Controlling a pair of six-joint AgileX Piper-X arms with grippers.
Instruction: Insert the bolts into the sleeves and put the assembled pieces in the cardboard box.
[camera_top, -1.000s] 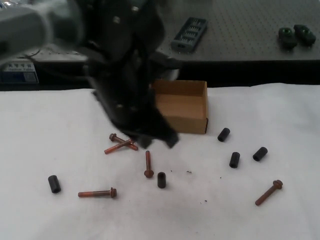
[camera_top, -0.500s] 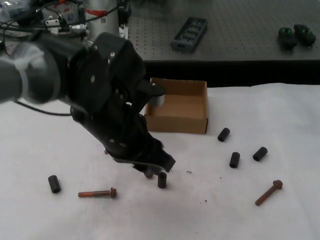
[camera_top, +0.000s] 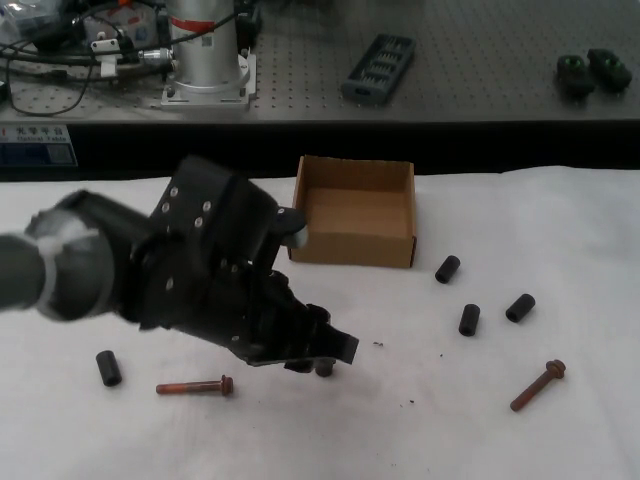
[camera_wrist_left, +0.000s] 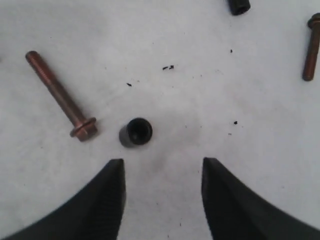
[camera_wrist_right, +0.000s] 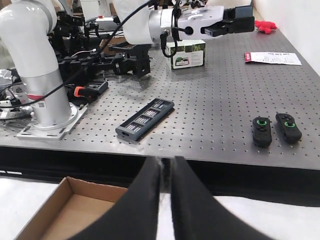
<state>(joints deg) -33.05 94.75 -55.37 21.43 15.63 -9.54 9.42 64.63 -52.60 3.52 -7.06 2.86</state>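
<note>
We worked at a bench under a white cloth (camera_top: 120, 220), backed by a dark perforated breadboard (camera_top: 480, 60). A blue label (camera_top: 37, 145) sat on the breadboard's front edge, and a small green-and-white carton (camera_wrist_right: 187, 54) and a printed sheet (camera_wrist_right: 272, 58) lay far back on it; we could not make out the print on any of them. A black ridged tray (camera_top: 378, 66) and two black-and-green controllers (camera_top: 593, 70) also lay there. The cardboard box (camera_top: 350, 250) stood open at the cloth's far edge, just before the breadboard. The left gripper (camera_top: 325, 350) hung low over the cloth on the near side of the box, its fingers (camera_wrist_left: 112, 200) spread apart and gripping nothing. Just ahead of the gap an upright sleeve (camera_wrist_left: 136, 132) stood, touching neither finger, and a bolt (camera_wrist_left: 61, 96) lay just beside it, head toward the sleeve, apart from it. To the right, three further sleeves (camera_top: 469, 319) lay scattered, with a second bolt (camera_top: 537, 385) nearer the front; to the left lay a lone sleeve (camera_top: 108, 368) and a third bolt (camera_top: 195, 385). Bare cloth stretched between these groups and out to the side edges. The right gripper (camera_wrist_right: 166, 162) looked out over the box toward the breadboard, its fingers pressed together on nothing.
</note>
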